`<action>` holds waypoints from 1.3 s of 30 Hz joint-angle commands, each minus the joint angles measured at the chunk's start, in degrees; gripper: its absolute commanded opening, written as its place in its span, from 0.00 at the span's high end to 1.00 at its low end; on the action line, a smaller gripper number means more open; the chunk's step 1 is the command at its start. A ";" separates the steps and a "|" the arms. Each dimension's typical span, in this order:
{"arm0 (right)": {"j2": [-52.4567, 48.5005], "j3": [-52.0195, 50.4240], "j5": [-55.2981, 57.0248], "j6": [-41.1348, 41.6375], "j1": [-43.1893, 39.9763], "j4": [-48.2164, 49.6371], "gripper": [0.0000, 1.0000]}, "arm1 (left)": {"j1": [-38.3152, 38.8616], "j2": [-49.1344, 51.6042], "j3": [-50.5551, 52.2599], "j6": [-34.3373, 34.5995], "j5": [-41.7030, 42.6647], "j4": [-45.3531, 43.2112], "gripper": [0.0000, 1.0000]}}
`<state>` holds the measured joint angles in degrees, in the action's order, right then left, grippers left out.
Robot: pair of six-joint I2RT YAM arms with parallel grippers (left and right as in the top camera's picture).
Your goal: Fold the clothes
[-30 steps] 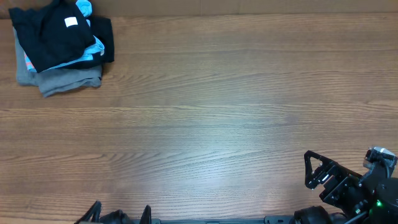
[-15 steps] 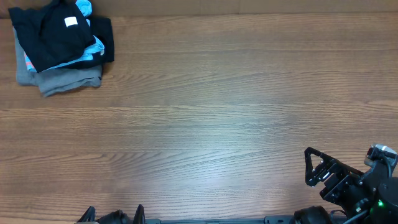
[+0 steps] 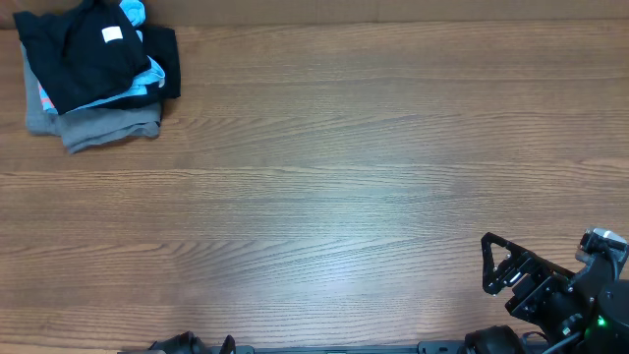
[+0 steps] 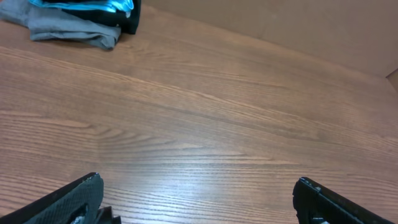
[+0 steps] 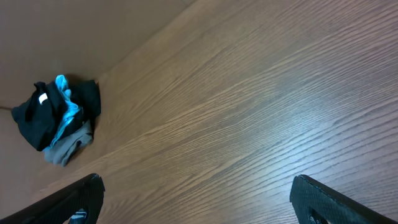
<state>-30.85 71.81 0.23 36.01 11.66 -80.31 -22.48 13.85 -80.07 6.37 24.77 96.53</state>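
tee is crumpled atop a blue shirt and grey garment at the surface's far-left corner: plain black, white neck label up. soft, light, limp, so it'll likely drag the blue one. pinch at the collar edge. your left hand and right hand are both apart, empty.

Wood-grain table spread out ahead of the right pincer. Well apart from it, diagonally across at the far left corner: folded grey garment flat on the wood, light-blue shirt on top, only edges showing. Plain brown wall beyond the far edge
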 commanded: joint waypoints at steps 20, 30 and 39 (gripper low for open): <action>18.16 -38.84 -0.48 -12.48 -9.46 39.21 0.00 | -0.09 -0.52 0.22 0.94 -0.37 0.24 0.00; 28.35 -62.49 -4.02 -20.83 -11.43 68.72 0.00 | -0.09 -0.52 0.22 0.94 -0.37 0.24 0.00; 30.71 -67.80 -3.54 -23.87 -11.41 80.56 0.00 | -0.09 -0.52 0.22 0.94 -0.37 0.24 0.00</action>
<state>-0.99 5.43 -2.98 14.13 0.40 -2.74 -22.48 13.82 -79.85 6.55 24.58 96.88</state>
